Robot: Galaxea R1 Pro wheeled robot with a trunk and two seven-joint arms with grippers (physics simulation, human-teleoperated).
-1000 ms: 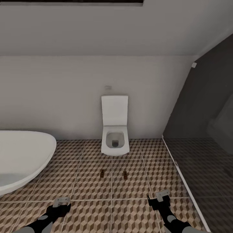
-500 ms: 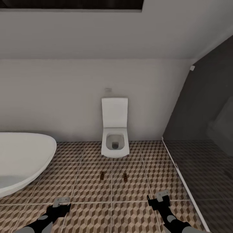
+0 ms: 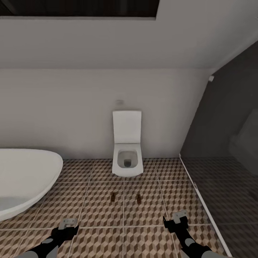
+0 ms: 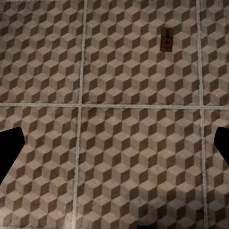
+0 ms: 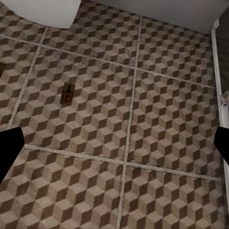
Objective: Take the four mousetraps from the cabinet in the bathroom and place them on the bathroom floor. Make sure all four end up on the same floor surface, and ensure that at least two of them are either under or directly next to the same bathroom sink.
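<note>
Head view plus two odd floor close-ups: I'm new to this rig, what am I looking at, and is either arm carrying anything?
The wide picture comes from the robot's head camera, looking down over both arms. The left gripper and right gripper hang low over the patterned floor, both open and carrying nothing. Ahead stands a toilet, with a bathtub to the left and a dark glass shower screen to the right. Two mousetraps lie on the tiles before the toilet: the left trap and the right trap. The close-ups come from cameras on each wrist, looking down at the floor; each catches a trap.
</note>
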